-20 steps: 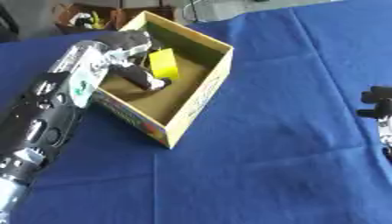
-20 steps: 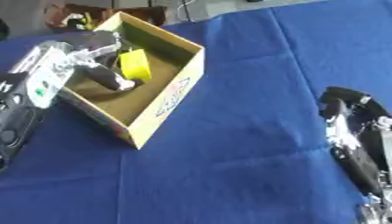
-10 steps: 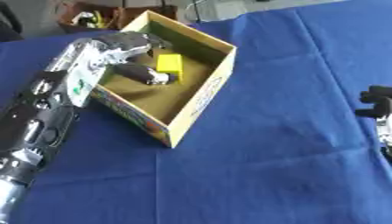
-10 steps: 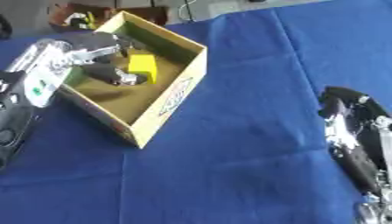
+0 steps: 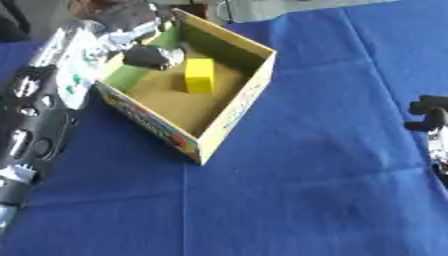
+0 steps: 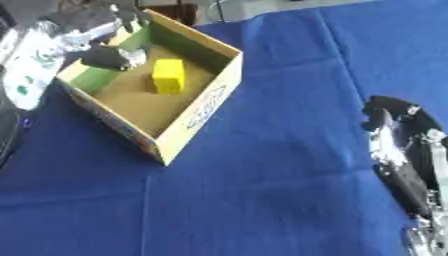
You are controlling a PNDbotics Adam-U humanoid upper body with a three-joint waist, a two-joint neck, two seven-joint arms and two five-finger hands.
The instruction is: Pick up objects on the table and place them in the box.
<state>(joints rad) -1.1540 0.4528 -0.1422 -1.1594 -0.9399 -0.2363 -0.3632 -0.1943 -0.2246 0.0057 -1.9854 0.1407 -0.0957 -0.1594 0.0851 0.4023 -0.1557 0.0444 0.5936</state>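
Since the earlier frames, we note the yellow block has left the left hand and now stands on the floor of the box, toward the far end, its long axis running roughly from near to far. We find the left hand drawn back to the box's far left wall, just left of the block and apart from it, fingers wide apart and holding nothing. We judge the left hand far nearer the box than the right hand, which hovers at the right edge above the blue cloth, well apart; whether its fingers are apart or together we cannot tell
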